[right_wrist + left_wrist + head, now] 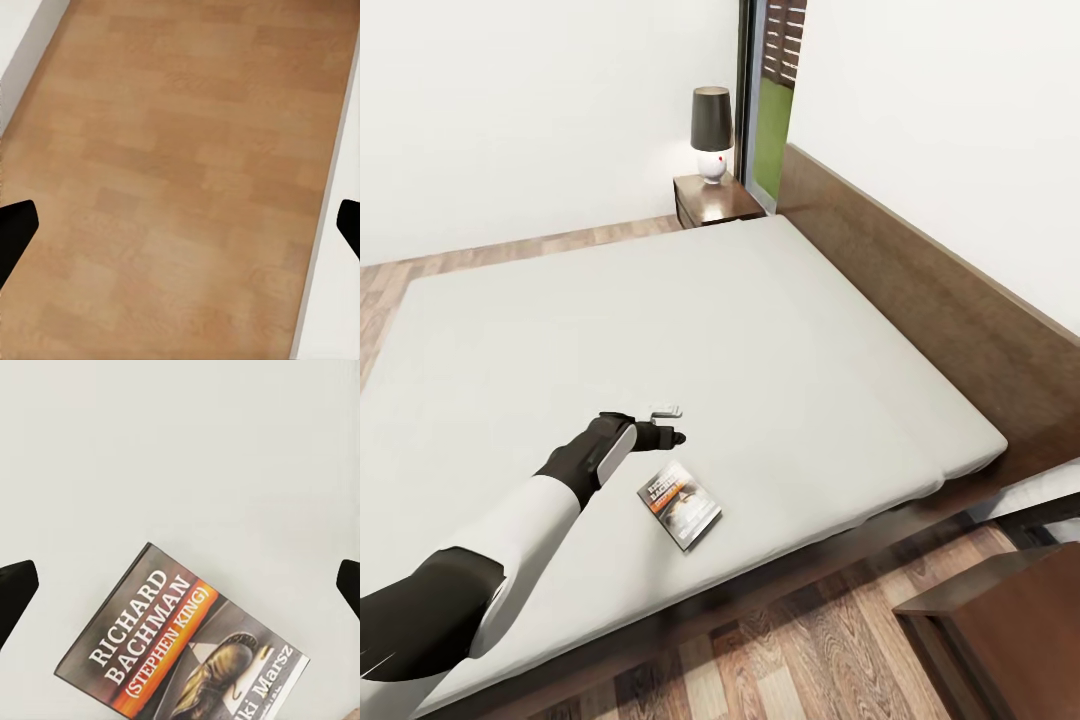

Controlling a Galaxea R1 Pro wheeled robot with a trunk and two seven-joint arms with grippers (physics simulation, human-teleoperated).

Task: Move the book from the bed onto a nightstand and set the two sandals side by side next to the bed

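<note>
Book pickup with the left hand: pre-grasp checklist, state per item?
1. Book lies flat on the mattress, nothing on it: ok.
2. Left hand open, fingertips spread wide in the wrist view: ok.
3. Hand lined up over the book: not ok; the book sits off-centre in the wrist view, and the hand is beside it in the head view.
4. Hand touching the book: not ok; still apart.
5. Nightstand top has room beside the lamp: ok.
6. Right hand empty, floor beneath: ok.

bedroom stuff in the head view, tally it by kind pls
bed: 1
book: 1
nightstand: 2
lamp: 1
left claw: 1
total: 6
</note>
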